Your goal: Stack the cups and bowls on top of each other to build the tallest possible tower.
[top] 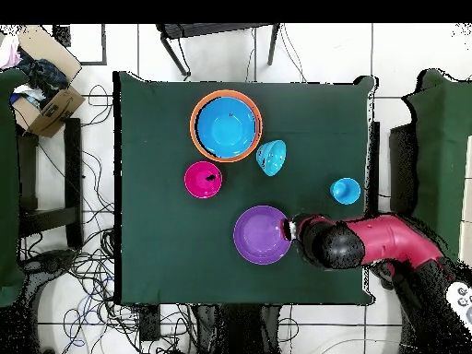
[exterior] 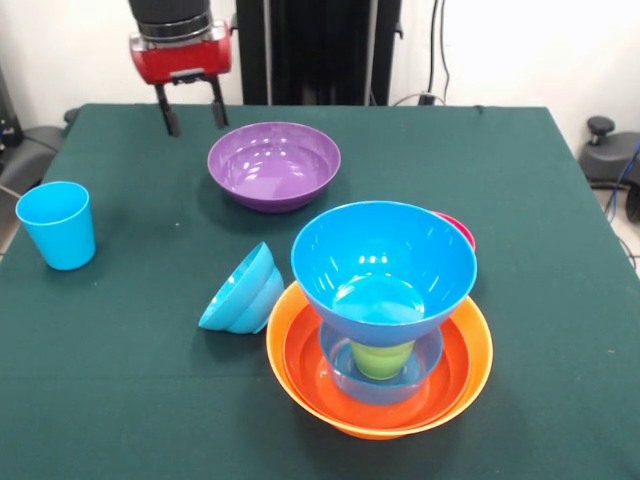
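Note:
The tower (exterior: 380, 340) stands near the table's front: nested orange bowls (exterior: 455, 385) hold a small blue bowl with the lime green cup (exterior: 382, 357) in it, and a big blue bowl (exterior: 383, 262) sits on top. In the overhead view it shows as the tower (top: 226, 124). A purple bowl (exterior: 274, 164) (top: 261, 234) lies behind it. A small blue bowl (exterior: 243, 291) (top: 270, 157) lies tipped on its side. The light blue cup (exterior: 58, 224) (top: 345, 190) stands upright at the left. The pink-red bowl (top: 204, 179) peeks out behind the tower (exterior: 460, 229). My gripper (exterior: 193, 116) hangs open and empty left of the purple bowl.
The green table (exterior: 120, 400) reaches to the picture's front edge. A cardboard box (top: 46, 101) and cables lie on the floor beside the table. My arm (top: 369, 241) reaches in from the right in the overhead view.

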